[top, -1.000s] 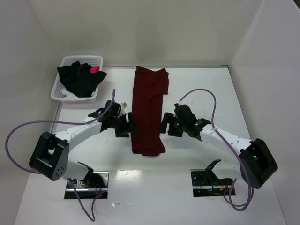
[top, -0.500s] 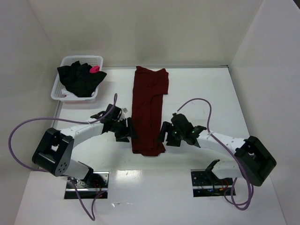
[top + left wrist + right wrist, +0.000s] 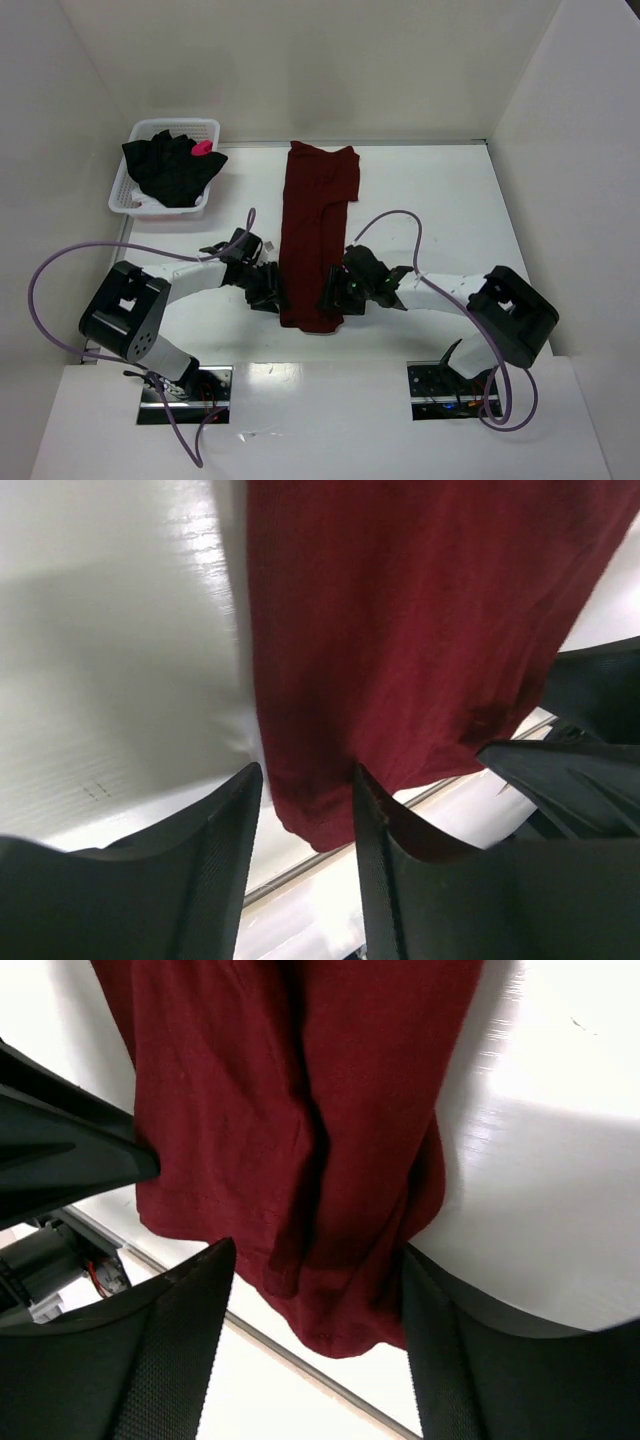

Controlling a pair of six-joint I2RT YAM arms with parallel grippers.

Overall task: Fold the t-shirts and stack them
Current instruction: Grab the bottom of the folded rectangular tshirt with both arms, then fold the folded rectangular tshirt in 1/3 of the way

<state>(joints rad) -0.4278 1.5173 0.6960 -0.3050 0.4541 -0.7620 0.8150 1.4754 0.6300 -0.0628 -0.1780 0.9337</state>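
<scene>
Stretching away from both pincers, the white table (image 3: 440,200) carries everything. The red shirt (image 3: 318,220), folded into 1 long narrow strip, runs from between the 2 pincers out toward the far side. Well beyond the left pincer (image 3: 278,296) sits a white basket (image 3: 122,195) with the black shirt (image 3: 170,170) heaped inside and a pink mark (image 3: 202,147) on top.

The left pincer is at the strip's near-left corner and the right pincer (image 3: 330,297) at its near-right corner, with only the hem between them. In each wrist view the fingers stand spread, with a corner of red hem lying loose in the gap and not yet squeezed.

The cloth looks light, soft and limp. It would likely sag between 2 grips and slide easily on the glossy table. The strip seems to be several layers thick, so each corner grip should probably catch every layer at the hem, or the fold may fall open when lifted.
</scene>
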